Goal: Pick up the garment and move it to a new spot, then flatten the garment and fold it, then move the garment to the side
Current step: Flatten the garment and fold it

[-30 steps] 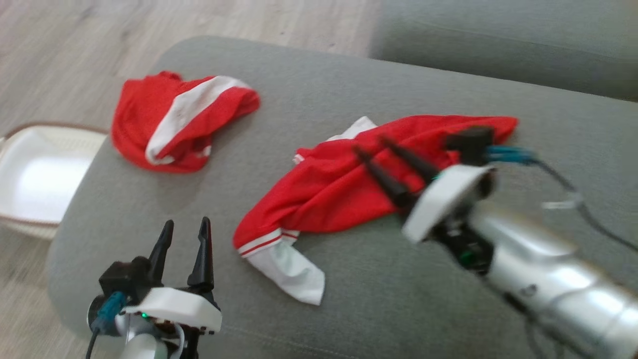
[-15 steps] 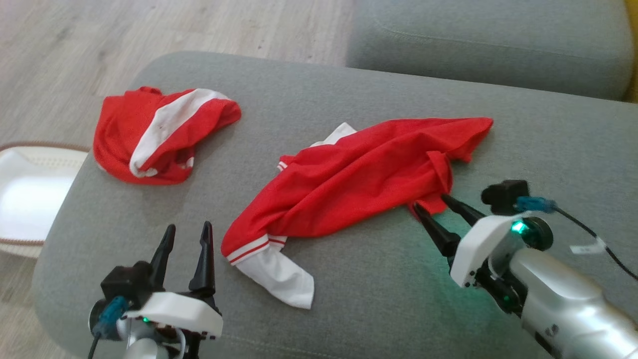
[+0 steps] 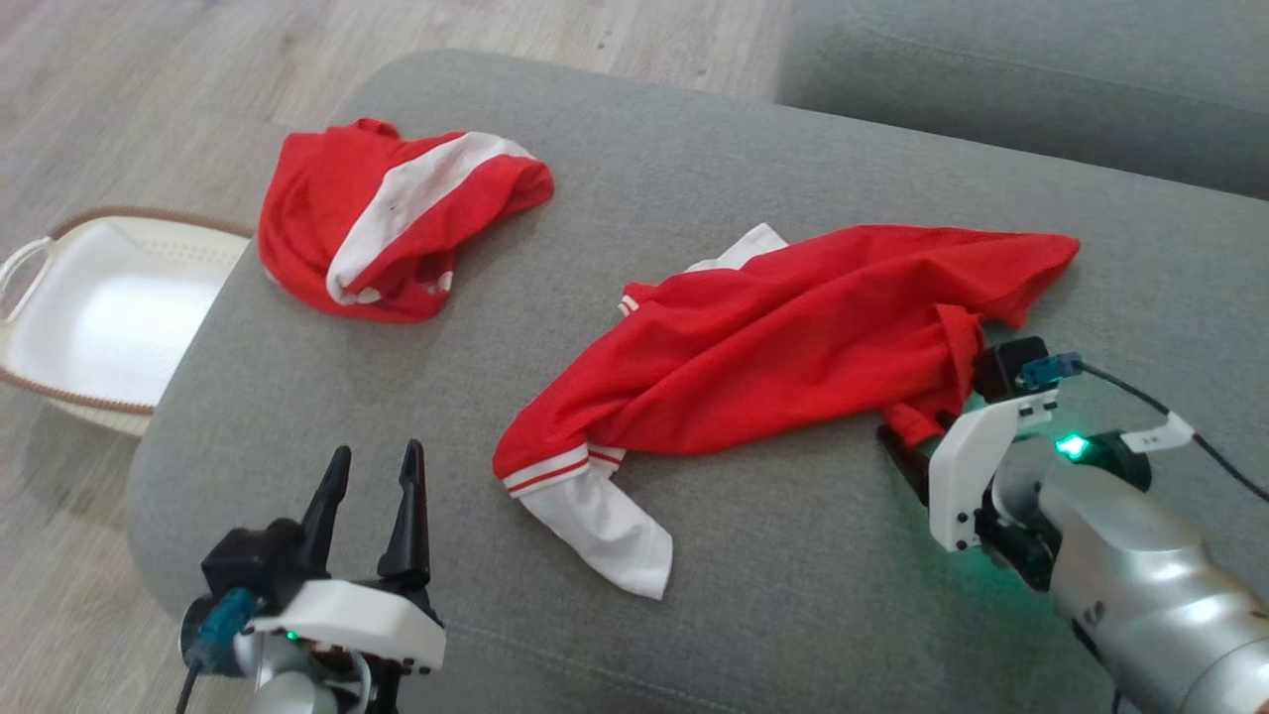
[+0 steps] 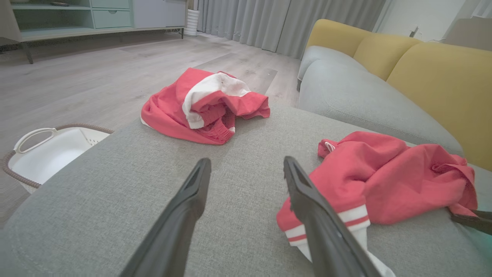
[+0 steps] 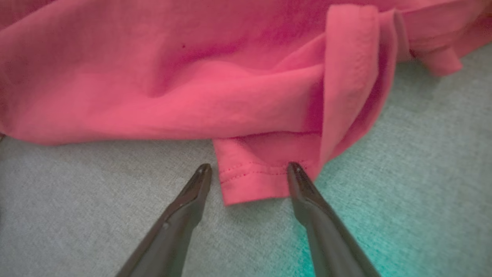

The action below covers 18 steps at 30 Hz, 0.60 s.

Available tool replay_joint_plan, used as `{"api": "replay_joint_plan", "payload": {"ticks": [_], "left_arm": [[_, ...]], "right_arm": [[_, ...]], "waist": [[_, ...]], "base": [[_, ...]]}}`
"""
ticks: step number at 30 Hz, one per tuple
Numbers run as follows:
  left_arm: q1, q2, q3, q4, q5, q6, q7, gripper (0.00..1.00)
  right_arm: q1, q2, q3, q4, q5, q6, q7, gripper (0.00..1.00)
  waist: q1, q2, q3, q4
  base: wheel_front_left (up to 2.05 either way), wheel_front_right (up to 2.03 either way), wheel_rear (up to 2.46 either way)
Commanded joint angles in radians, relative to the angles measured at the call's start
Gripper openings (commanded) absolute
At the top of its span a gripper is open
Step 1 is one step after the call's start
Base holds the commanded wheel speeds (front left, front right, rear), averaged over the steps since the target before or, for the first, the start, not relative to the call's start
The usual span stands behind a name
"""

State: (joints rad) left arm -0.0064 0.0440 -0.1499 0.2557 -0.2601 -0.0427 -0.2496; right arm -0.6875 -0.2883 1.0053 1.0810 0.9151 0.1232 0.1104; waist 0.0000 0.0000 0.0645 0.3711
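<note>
Grey sofa cushion (image 3: 634,159) holds the red garment (image 3: 793,337) in its middle in the head view, with the left fingers (image 3: 408,506) wide apart near the cushion's front corner. From the left wrist, those fingers are wide, holding nothing. From the right wrist, the right fingers (image 5: 186,204) are wide too, one each side of the garment's hem (image 5: 250,181).

right pincer (image 3: 904,444) tips showing past its own white mount (image 3: 977,466) — basket (image 3: 99,317) partly beyond head view's left edge
</note>
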Motion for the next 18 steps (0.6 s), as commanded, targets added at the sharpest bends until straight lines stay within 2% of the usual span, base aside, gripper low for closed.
{"api": "replay_joint_plan", "payload": {"ticks": [1, 2, 3, 4, 6, 10, 14, 15, 16, 18], "left_arm": [[-0.048, 0.006, 0.029, -0.033, -0.007, 0.006, -0.012, 1.00], [-0.049, 0.006, 0.030, -0.034, -0.007, 0.006, -0.012, 1.00], [-0.049, 0.006, 0.030, -0.034, -0.008, 0.007, -0.012, 1.00], [-0.050, 0.006, 0.030, -0.035, -0.008, 0.007, -0.012, 1.00], [-0.051, 0.006, 0.032, -0.037, -0.009, 0.009, -0.012, 1.00], [-0.048, 0.006, 0.036, -0.038, -0.004, 0.012, -0.012, 1.00], [-0.039, 0.006, 0.044, -0.034, 0.002, 0.011, -0.012, 1.00], [-0.035, 0.006, 0.048, -0.033, 0.004, 0.010, -0.012, 1.00], [-0.028, 0.007, 0.057, -0.031, 0.008, 0.007, -0.012, 1.00], [-0.020, 0.009, 0.065, -0.030, 0.012, 0.005, -0.012, 1.00]], "right_arm": [[-0.015, 0.000, 0.004, -0.001, -0.002, 0.008, 0.007, 1.00], [-0.015, 0.001, 0.003, 0.007, -0.001, 0.008, 0.013, 0.94], [-0.014, 0.002, 0.001, 0.015, 0.001, 0.008, 0.017, 0.78], [-0.011, 0.002, 0.003, 0.020, 0.003, 0.008, 0.024, 0.49], [-0.009, 0.000, 0.005, 0.019, 0.007, 0.008, 0.027, 0.00], [-0.008, -0.007, 0.011, 0.000, 0.019, 0.008, 0.042, 0.00], [-0.006, -0.044, 0.029, -0.096, 0.036, 0.008, 0.056, 0.00], [-0.004, -0.064, 0.034, -0.132, 0.046, 0.008, 0.069, 0.00], [0.003, -0.117, 0.050, -0.216, 0.064, 0.008, 0.103, 0.00], [0.017, -0.182, 0.056, -0.301, 0.093, 0.008, 0.148, 0.00]], "waist": [[0.0000, 0.0000, 0.007, 0.007], [0.0000, 0.0000, 0.010, 0.010], [0.0000, 0.0000, 0.012, 0.011], [0.0000, 0.0000, 0.014, 0.012], [0.0000, 0.0000, 0.016, 0.010], [0.0000, 0.0000, 0.011, -0.011], [0.0000, 0.0000, -0.011, -0.048], [0.0000, 0.0000, -0.019, -0.060], [0.0000, 0.0000, -0.033, -0.086], [0.0000, 0.0000, -0.047, -0.113]], "base": [[0.00, 0.00, 0.00], [0.00, 0.00, 0.00], [0.00, 0.00, 0.00], [0.00, 0.00, 0.00], [0.00, 0.00, 0.00], [0.00, 0.00, 0.00], [0.00, 0.00, 0.00], [0.00, 0.00, 0.00], [0.00, 0.00, 0.00], [0.00, 0.00, 0.00]]}}
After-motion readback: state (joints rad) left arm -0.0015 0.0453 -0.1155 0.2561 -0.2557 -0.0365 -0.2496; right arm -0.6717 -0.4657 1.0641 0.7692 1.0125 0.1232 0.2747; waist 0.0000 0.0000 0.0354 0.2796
